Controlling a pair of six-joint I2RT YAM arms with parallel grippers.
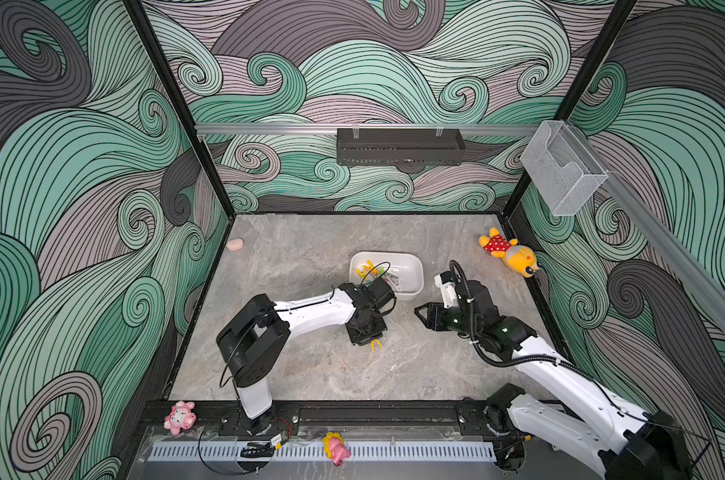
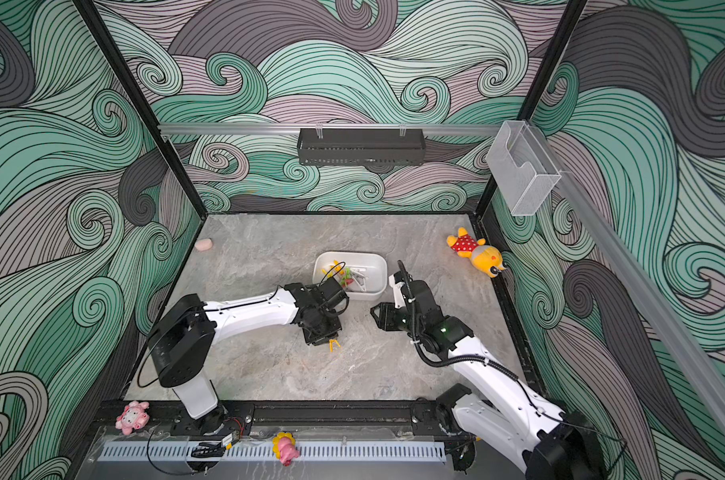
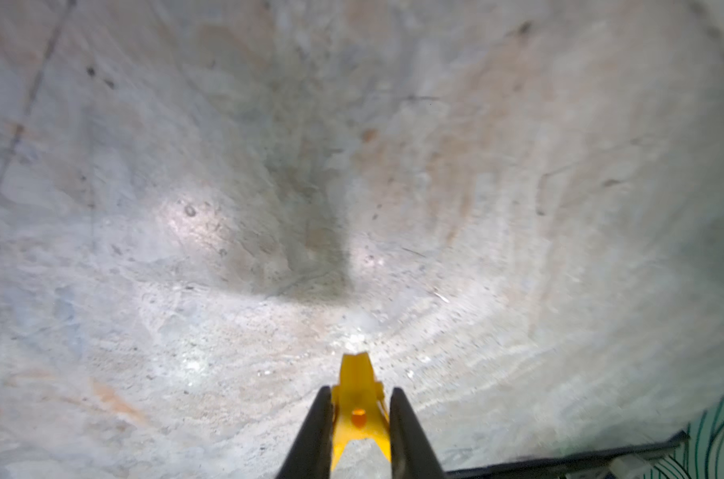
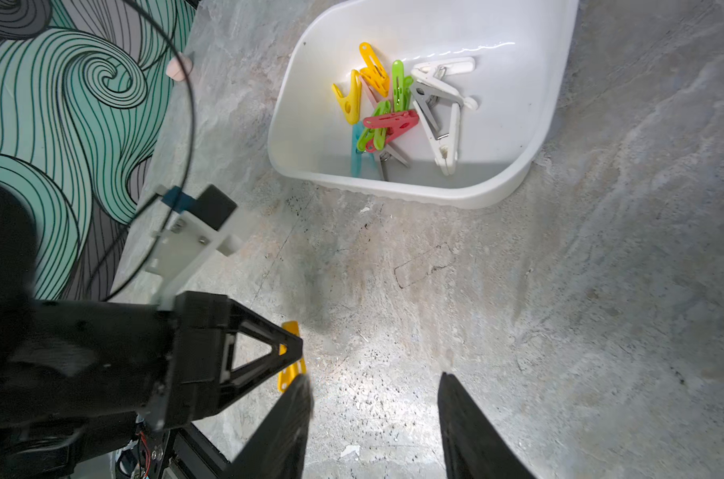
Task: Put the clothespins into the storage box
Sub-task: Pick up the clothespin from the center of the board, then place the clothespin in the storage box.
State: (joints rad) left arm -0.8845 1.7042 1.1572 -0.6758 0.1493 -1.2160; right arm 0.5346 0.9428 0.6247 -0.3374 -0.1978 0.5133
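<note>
My left hand (image 3: 360, 394) is clenched on a yellow clothespin (image 3: 356, 375). Its long axis runs across the fingers, nose poking out on the far side and splayed legs on the near side. It sits low over the table (image 1: 310, 249), on the near side of the white storage box (image 1: 410, 296), where the other clothespins (image 4: 389, 120) lie piled. My right hand (image 4: 374, 376) hangs released close by, gripping nothing.

- Yellow plush bear (image 1: 508, 251) lay well apart from the right gripper (image 1: 419, 316).
- Pink lump (image 1: 235, 244) sat far from the left gripper (image 1: 373, 338).
- Black tray (image 1: 400, 146) hung above both.
</note>
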